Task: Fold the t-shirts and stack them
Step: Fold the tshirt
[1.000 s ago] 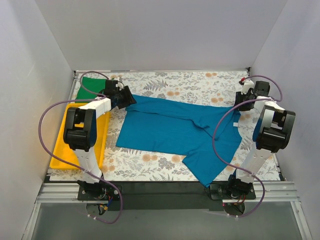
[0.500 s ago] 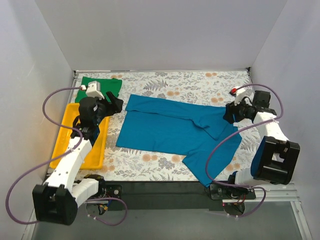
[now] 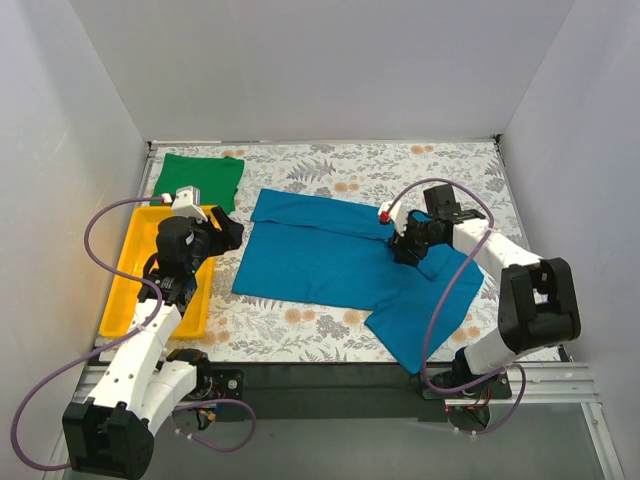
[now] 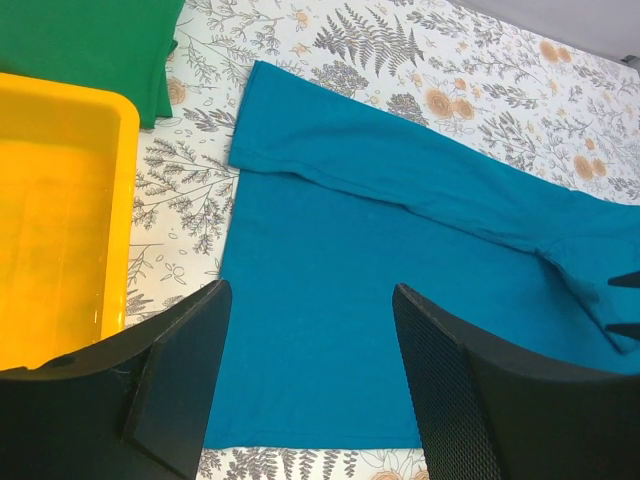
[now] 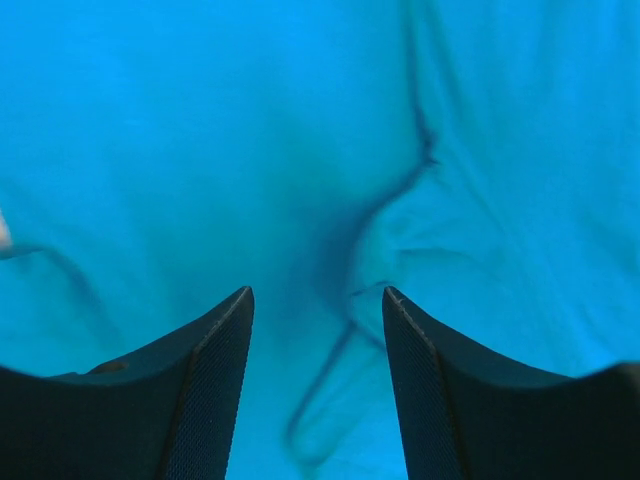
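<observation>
Teal-blue t-shirt (image 3: 320, 265) lies plain on the floral tablecloth (image 3: 350, 165), near green t-shirt (image 3: 200, 178).

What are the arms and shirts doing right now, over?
Both open, empty: left gripper beside teal t-shirt, right gripper over its folds. Teal partly folded; green t-shirt folded, far corner. Nothing blocking.

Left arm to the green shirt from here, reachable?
Probably yes: green t-shirt lies flat just beyond the left end effector, jaws open and empty, nothing covering it; yellow tray sits beside the path.
</observation>
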`<state>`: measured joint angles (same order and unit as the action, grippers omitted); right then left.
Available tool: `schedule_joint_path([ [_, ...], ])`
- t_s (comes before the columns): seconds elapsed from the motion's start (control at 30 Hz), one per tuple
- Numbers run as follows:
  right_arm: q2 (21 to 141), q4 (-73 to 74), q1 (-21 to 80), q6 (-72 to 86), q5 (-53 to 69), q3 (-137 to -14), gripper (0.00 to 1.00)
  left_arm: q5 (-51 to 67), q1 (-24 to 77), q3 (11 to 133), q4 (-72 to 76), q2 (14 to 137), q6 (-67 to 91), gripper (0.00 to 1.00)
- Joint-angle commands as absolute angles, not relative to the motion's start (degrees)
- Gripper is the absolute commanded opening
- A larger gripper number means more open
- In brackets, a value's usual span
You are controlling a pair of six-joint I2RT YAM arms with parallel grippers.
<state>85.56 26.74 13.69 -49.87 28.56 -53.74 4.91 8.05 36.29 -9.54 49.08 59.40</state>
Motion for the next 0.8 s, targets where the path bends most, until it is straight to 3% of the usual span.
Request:
schedule_joint_path([
  [0.0, 89.55, 23.03, 14.94, -44.65, 18.56, -58.27, 0.6, 4.04, 8.0, 36.12, -10.11, 48.43, 59.06, 0.65],
  [0.23, 92.19, 21.36, 16.43, -41.93, 16.17, -58.71, 0.54, 4.22, 8.0, 36.12, -9.93, 48.87, 59.15, 0.65],
  [0.33, 93.16, 21.27, 16.87, -41.31, 15.91, -59.15, 0.44, 4.31, 8.0, 36.04, -9.84, 48.87, 59.24, 0.65],
  [0.43, 93.17, 21.97, 17.57, -40.87, 16.61, -59.5, 0.21, 4.39, 8.0, 35.95, -9.84, 48.87, 59.33, 0.65],
  [0.47, 92.99, 22.15, 17.84, -40.78, 16.79, -59.59, 0.07, 4.39, 8.0, 35.95, -9.84, 48.87, 59.33, 0.65],
  [0.5, 92.9, 22.24, 18.19, -40.43, 16.96, -59.68, 0.01, 4.39, 8.0, 35.95, -9.84, 48.87, 59.33, 0.65],
  [0.77, 94.73, 27.14, 20.56, -35.17, 22.05, -63.44, 0.01, 4.39, 8.0, 36.04, -9.67, 49.04, 59.41, 0.65],
])
